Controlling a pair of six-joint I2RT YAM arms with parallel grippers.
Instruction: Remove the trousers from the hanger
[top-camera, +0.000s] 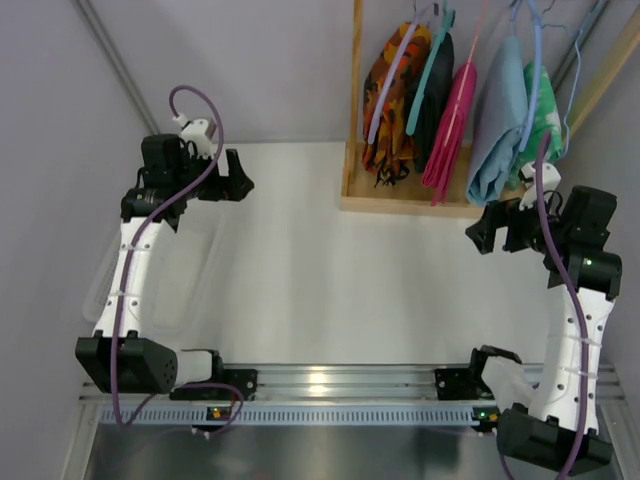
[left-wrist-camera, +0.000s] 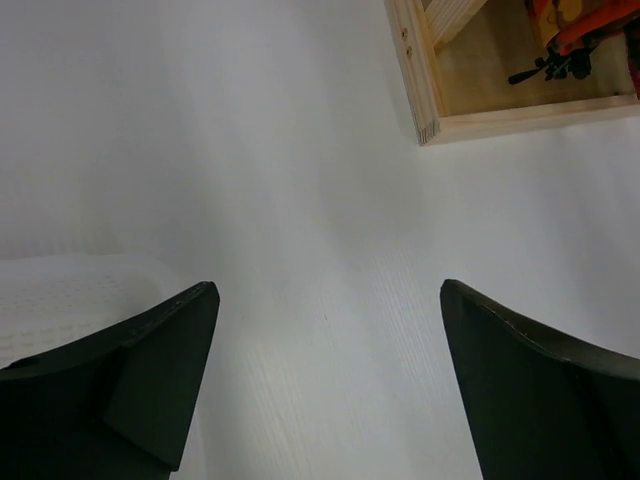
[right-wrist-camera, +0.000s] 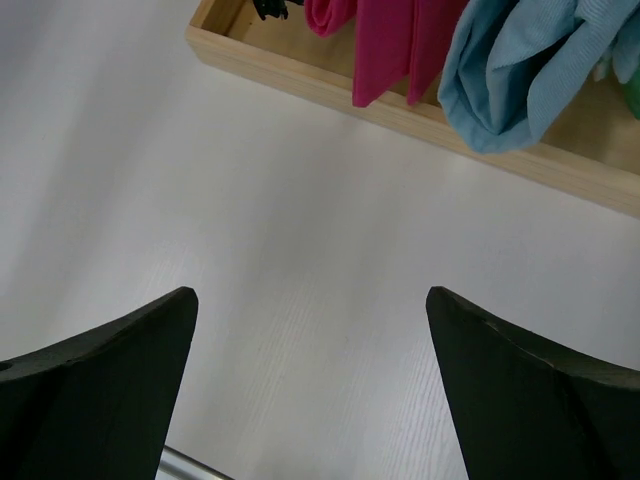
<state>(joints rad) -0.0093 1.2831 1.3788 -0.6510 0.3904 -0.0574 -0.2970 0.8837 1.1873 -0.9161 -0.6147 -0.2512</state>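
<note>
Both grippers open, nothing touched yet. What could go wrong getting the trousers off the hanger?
1. The trousers hang packed against the black garment and the teal hanger; a wide grasp could catch those too.
2. The drawstrings dangle down to the wooden rack base and might snag during a pull.
3. The hanger is thin and hangs only by its slim hook; tugging the fabric may drag it off along with the trousers.
</note>
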